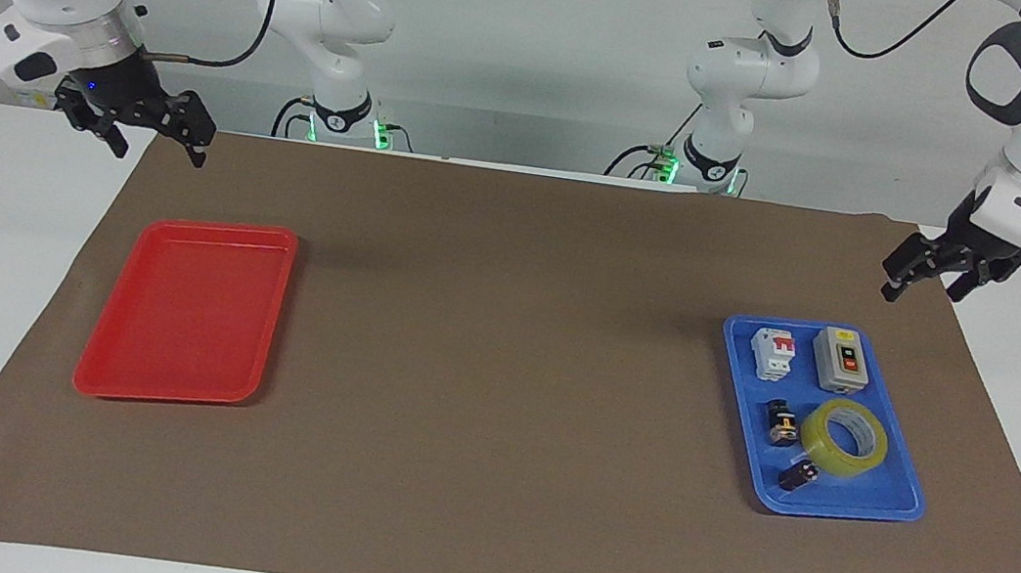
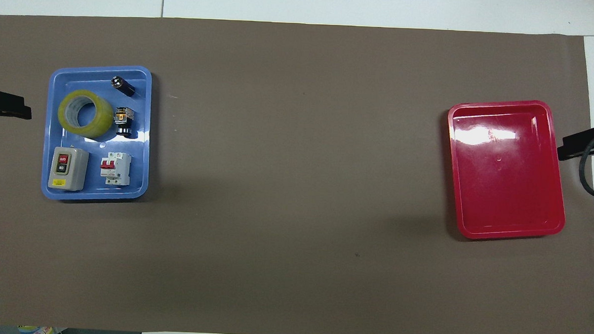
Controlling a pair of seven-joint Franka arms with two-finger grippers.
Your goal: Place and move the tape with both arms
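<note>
Left pincer [image 1: 924,279]: fingers apart, empty, up over the brown mat near the blue tray [image 1: 897,510].
Right pincer [image 1: 157,139]: fingers apart, empty, waiting over the mat's edge at its own end, near the red tray [image 1: 96,375].
Tape [image 1: 843,439]: flat in the blue tray, well below and out from the left pincer.
Neighbours: a black-and-orange part [image 1: 782,424] sits just beside the roll.
Risk: I'd guess a descending finger could clip that part or the tray rim, or pinch only the roll's slick wall and lose it.

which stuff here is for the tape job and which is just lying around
For the job:
- tape, in the blue tray
- left pincer, open, raised over the mat's edge
- right pincer, open, waiting

Lying about:
- grey switch box
- breaker
- two small black parts
- red tray
</note>
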